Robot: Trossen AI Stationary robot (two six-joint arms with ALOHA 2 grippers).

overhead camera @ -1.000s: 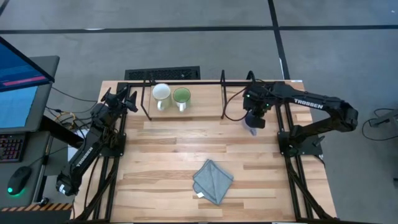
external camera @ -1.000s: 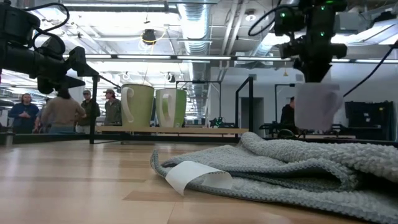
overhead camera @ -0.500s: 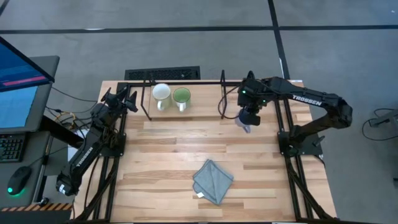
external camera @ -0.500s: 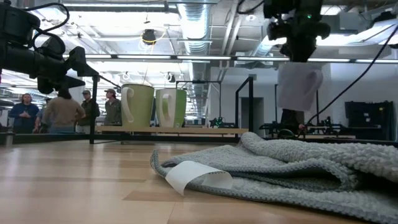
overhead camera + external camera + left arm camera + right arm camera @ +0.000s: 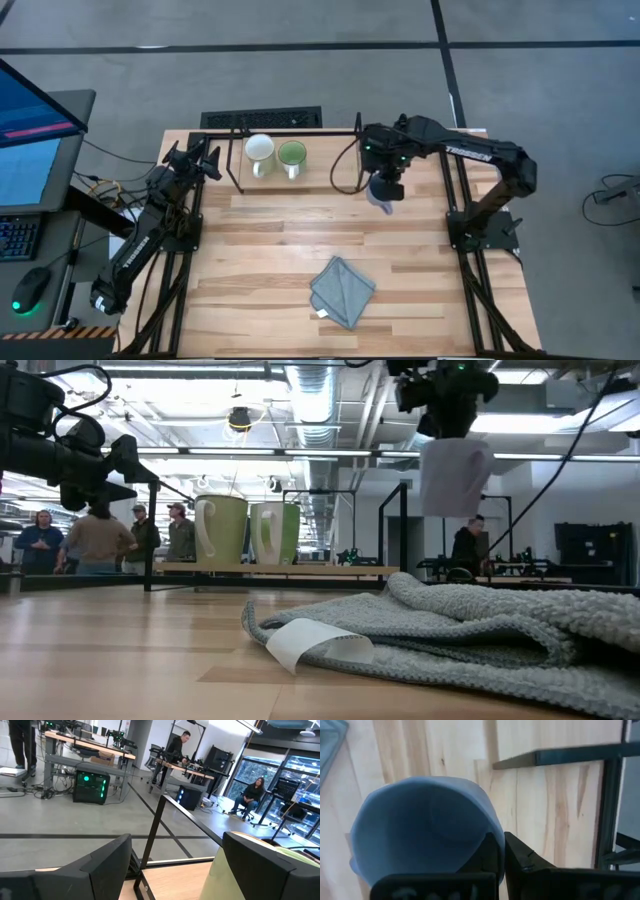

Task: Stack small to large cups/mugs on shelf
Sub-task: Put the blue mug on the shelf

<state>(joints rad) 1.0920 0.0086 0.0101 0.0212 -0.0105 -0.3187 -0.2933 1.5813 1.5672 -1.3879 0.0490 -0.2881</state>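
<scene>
A white mug (image 5: pixel 259 150) and a mug with a green inside (image 5: pixel 291 155) stand side by side on the shelf's wooden board (image 5: pixel 325 172); the low view shows both, the white mug (image 5: pixel 220 530) and the green one (image 5: pixel 275 532). My right gripper (image 5: pixel 386 178) is shut on the blue-grey mug (image 5: pixel 381 195), just right of the shelf's right post (image 5: pixel 359 150). The low view shows that mug (image 5: pixel 455 475) high above the table. My left gripper (image 5: pixel 207 160) is open and empty, left of the shelf. My right gripper pinches the blue-grey mug's rim wall (image 5: pixel 496 836), one finger (image 5: pixel 489 854) inside the mug and one (image 5: pixel 522 861) outside. The fingers come from above, pointing down. The mug hangs below them, mouth up and slightly tilted, clear of table and shelf.
A folded grey-blue cloth (image 5: pixel 342 290) lies on the tabletop toward the near edge; it fills the foreground of the low view (image 5: pixel 470 625). The shelf's thin black posts and top rail (image 5: pixel 300 131) stand at the table's far side. People stand in the room behind.
My right gripper has carried the blue-grey mug toward the table's left edge and upward, toward the shelf's right post. The mug has stayed hanging mouth up in the shut fingers.
</scene>
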